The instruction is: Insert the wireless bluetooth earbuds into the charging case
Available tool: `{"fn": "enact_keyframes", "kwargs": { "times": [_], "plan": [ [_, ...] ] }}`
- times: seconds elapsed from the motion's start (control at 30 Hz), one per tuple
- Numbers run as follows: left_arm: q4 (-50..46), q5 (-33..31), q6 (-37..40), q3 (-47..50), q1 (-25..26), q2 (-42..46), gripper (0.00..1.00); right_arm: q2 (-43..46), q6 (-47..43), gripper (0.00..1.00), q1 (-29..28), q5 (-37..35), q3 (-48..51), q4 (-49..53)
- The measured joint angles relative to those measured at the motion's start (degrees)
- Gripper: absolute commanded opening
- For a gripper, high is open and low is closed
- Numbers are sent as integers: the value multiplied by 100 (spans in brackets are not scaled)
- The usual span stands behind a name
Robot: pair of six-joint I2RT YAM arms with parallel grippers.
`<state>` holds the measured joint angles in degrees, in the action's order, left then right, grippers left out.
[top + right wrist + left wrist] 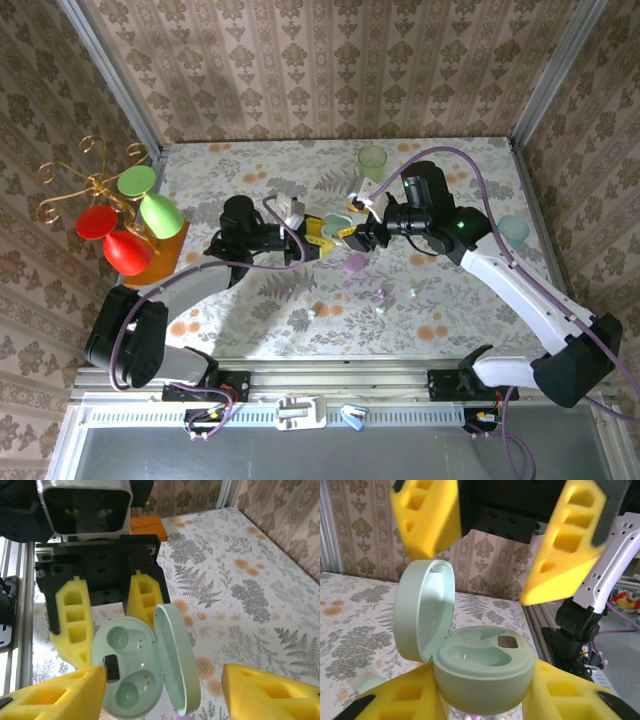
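Left end effector (485,700) is seen clenched on the mint charging case (482,667), lid open, wells empty. Right end effector (162,700) is spread, released, above the case. Earbuds (383,295) are scattered on the counter (480,300) on the case's near side. They are judged light and slick, best pinched across the sides.

Bright, even overhead light; soft shadows on flower-printed table (240,170); near-lens yellow foam fingers (560,695) blurred in wrist views.

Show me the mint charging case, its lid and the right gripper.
charging case (485,675): left wrist view, front of base.
lid (422,612): left wrist view, inner face.
right gripper (477,575): left wrist view, gap between fingertips.
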<state>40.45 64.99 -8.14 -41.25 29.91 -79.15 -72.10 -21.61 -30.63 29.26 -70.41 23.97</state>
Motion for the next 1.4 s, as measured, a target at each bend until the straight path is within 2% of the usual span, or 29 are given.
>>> {"fn": "enact_keyframes", "kwargs": {
  "times": [0.23,0.47,0.67,0.77,0.97,1.03,1.13,1.2,1.4],
  "plan": [
    [474,-201,22,258,-76,0,31,562,584,73,103,164,450,-636],
    [1139,-337,-9,393,-164,-149,31,1475,1961,74,584,186,1644,-1875],
    [1602,-352,-131,442,-190,-249,31,2055,3327,73,1062,-654,2809,-2500],
    [1751,-352,-149,476,-190,-251,30,2127,3823,73,1169,-1353,3042,-2236],
    [1963,-350,-219,566,-190,-251,30,1829,4601,74,1217,-2621,3058,-1038],
    [1969,-350,-221,592,-190,-251,30,1641,4870,74,1217,-2780,3132,-756],
    [1967,-350,-221,612,-188,-249,30,1453,5259,65,1204,-2918,3366,-433],
    [1971,-350,-221,621,-188,-249,31,1327,5558,63,1204,-3021,3504,-212],
    [1967,-350,-221,638,-188,-232,30,796,6262,57,1204,-3099,3694,81]
  ]
}}
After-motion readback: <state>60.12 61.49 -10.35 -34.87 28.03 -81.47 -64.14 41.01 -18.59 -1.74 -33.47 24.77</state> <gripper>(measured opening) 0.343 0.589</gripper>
